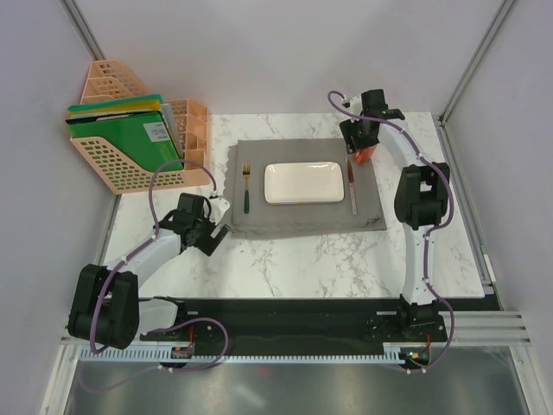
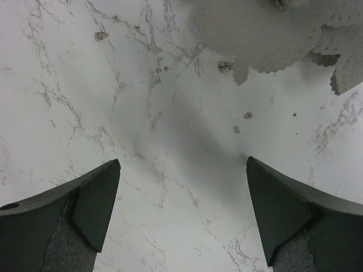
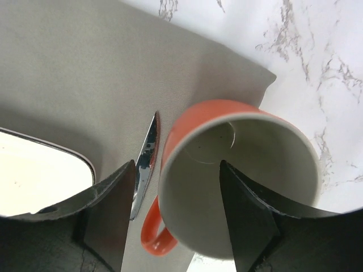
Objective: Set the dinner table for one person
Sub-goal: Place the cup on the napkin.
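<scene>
The jaws of my right gripper (image 3: 177, 170) are standing spread astride the wall of the orange mug (image 3: 272, 170), seemingly not pinching it. The mug is sitting where a drink belongs, beyond the knife (image 3: 148, 147) at the corner of the placemat (image 3: 85, 68) on the dinner table (image 1: 302, 259). My left gripper (image 2: 181, 170) is hanging spread and idle.

Placemat (image 1: 294, 218) on table (image 1: 302, 259), plate (image 1: 302, 182) in the middle of placemat, fork (image 1: 246, 186) on placemat left of plate, knife (image 1: 352, 186) right of plate, mug (image 1: 364, 155) at placemat's far right corner just behind knife, rack (image 1: 130, 169) with folders (image 1: 130, 134) at table's far left corner.
</scene>
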Controlling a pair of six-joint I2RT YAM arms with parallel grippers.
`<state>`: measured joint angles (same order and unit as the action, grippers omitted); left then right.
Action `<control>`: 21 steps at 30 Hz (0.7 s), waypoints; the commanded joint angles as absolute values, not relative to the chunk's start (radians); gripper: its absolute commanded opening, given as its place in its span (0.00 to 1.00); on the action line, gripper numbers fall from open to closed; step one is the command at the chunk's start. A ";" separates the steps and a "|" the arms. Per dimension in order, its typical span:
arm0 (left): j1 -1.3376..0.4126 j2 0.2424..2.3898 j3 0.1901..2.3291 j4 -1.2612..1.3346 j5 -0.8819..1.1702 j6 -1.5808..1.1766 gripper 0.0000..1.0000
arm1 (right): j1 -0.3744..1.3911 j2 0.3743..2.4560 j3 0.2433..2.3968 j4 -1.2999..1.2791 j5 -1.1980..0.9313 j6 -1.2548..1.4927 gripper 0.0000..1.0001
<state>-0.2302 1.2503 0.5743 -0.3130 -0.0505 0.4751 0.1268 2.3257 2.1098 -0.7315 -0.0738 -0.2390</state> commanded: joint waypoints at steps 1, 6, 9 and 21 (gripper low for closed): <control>-0.224 1.255 0.575 -0.311 -0.035 0.463 0.99 | 0.126 2.250 2.126 -0.703 -0.064 -0.241 0.68; -0.224 1.256 0.575 -0.314 -0.031 0.462 0.99 | 0.133 2.241 2.141 -0.709 -0.057 -0.241 0.68; -0.222 1.261 0.577 -0.314 -0.031 0.462 0.99 | 0.140 2.217 2.158 -0.722 -0.052 -0.241 0.68; -0.224 1.261 0.578 -0.314 -0.031 0.462 0.99 | 0.152 1.884 2.152 -0.727 -0.060 -0.209 0.98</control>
